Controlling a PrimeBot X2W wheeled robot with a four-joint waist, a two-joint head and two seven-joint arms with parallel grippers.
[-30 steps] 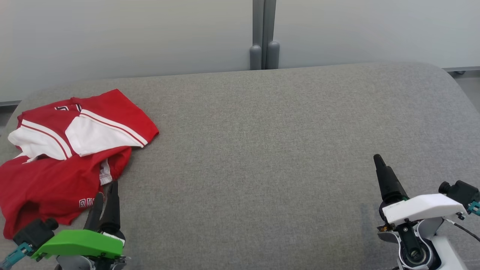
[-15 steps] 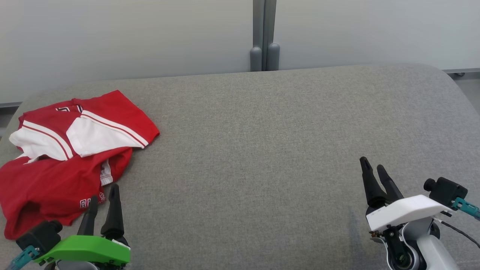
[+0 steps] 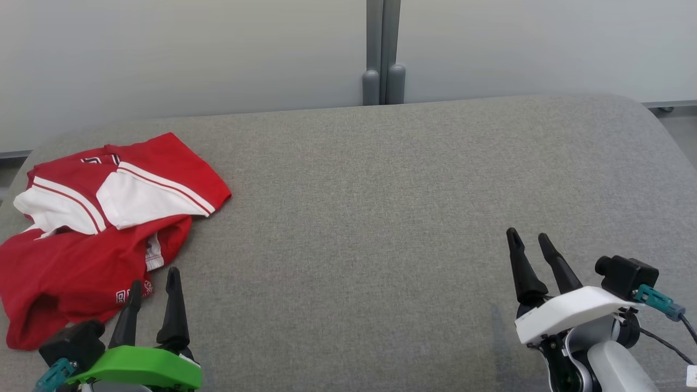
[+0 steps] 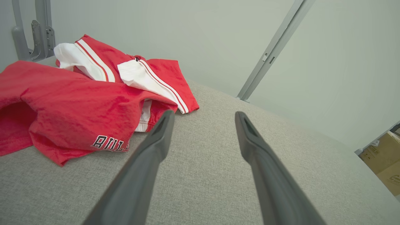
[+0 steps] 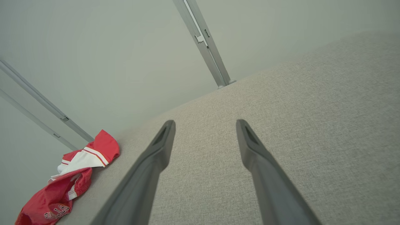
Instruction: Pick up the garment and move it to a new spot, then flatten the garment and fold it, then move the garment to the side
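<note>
- Surface point(image 3: 381, 190): grey woven covering with rounded far corners. Pale wall panels stand behind it.
- Garment point(image 3: 71, 261): red fabric with white panels edged in red-and-white stripes. It lies crumpled in a loose heap at the surface's left side.
- Garment, orientation: the long axis runs diagonally, from the near left toward the far centre. Which end is which cannot be determined. The head view's edge cuts off its left margin.
- Right pincer point(image 3: 527, 234): fingers spread wide, holding nothing, over bare surface at near right, well apart from the garment.
- Left pincer point(image 3: 154, 276): fingers spread wide, empty, just beside the garment's near edge. Contact cannot be confirmed.
- Lettering point(image 4: 109, 143): black-and-white print near the hem, partly hidden by a left finger.
</note>
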